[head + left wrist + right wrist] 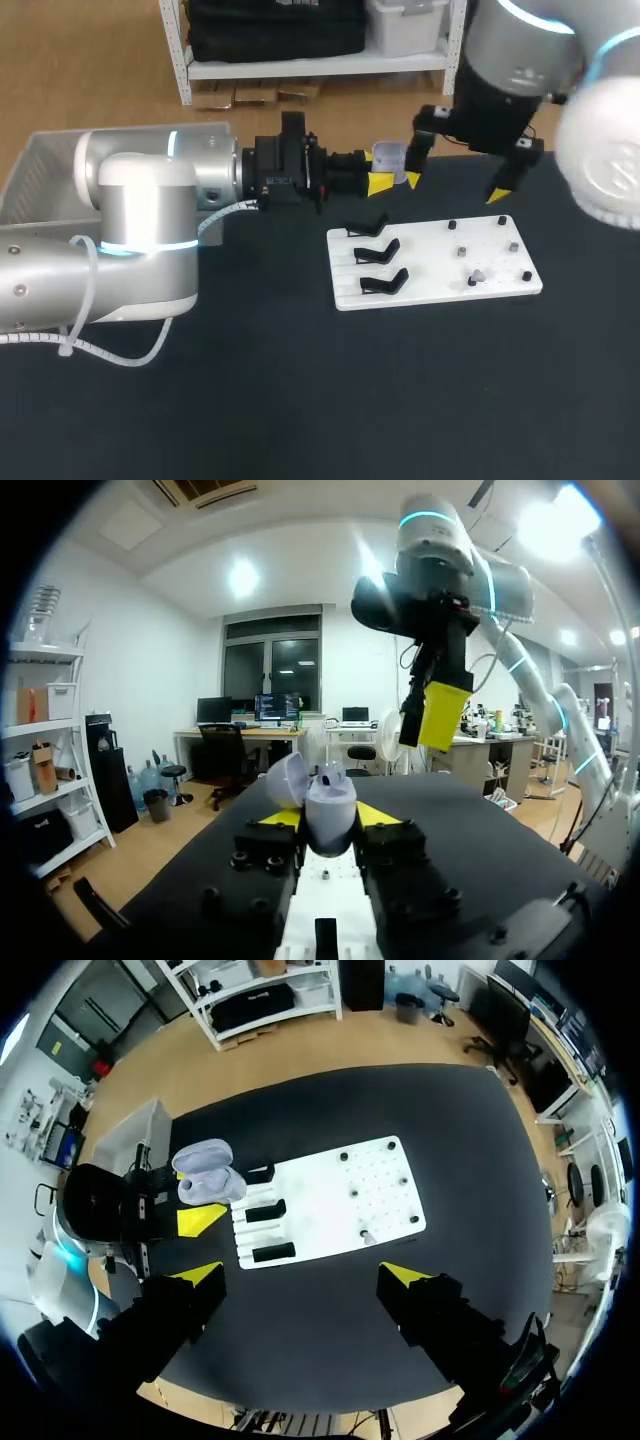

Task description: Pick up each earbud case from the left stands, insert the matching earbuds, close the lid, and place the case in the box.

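Holding the lavender earbud case (331, 812) clear of the worktop, the left tool (394, 181) is clamped on its lower half from both sides. The lid is hinged open and tipped back. Something pale sits in the mouth, though whether it is an earbud already seated cannot be told. The right tool (302, 1275) hangs above the white board (430, 292) with its fingers wide apart and nothing between them. On that board one small pale earbud (478, 276) lies among dark pegs, well apart from the three black stands (378, 252) at the board's left end.

The step in hand looks like fetching that earbud and seating it in the case. To do it well, the right tool should narrow its spread before descending, set one tip on either side of the earbud, and avoid the pegs near it. A light pinch should do, since the piece is small and probably slippery. The left tool should hold the case steady with its mouth facing the approach. The grey box (40, 165) sits at the far left.
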Robot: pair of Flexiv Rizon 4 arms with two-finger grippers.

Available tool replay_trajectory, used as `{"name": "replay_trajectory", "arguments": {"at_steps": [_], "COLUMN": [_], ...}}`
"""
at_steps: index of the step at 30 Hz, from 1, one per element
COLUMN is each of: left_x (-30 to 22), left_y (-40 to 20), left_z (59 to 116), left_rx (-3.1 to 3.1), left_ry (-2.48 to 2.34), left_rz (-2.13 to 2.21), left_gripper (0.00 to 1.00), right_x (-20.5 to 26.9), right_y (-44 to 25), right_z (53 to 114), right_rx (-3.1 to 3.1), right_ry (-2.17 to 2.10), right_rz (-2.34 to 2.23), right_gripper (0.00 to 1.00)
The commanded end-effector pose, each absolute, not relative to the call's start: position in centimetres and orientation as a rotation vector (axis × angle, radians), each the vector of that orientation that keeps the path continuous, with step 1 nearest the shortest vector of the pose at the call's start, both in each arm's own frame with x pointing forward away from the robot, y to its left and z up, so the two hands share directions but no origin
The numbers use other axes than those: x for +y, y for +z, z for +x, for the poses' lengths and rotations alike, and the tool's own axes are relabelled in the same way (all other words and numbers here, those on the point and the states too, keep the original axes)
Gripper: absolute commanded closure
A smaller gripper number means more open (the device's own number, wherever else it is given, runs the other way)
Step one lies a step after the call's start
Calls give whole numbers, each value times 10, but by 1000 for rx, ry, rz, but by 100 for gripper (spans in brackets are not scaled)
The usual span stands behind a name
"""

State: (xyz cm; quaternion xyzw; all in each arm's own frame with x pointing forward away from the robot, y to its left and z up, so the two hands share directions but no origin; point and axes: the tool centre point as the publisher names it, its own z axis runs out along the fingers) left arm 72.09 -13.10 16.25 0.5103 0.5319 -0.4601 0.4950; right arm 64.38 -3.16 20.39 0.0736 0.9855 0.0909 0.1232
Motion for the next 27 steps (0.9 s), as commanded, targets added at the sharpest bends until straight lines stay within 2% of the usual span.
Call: {"name": "replay_trajectory", "arguments": {"at_steps": [1,9,27], "left_x": [-131,-131,-131], "left_y": [162,162,162], "left_z": [721,721,721], "left_rx": [1286,1286,1286], "left_ry": [-1115,-1115,-1115], "left_rz": [1235,1235,1235], "left_gripper": [100,100,100], "right_x": [-37,-53,-88], "right_y": [202,155,49], "right_z": [639,641,636], "right_rx": [2815,2759,2732], "right_ry": [343,280,466], "right_rz": [209,274,358], "right_gripper": [0,0,0]}}
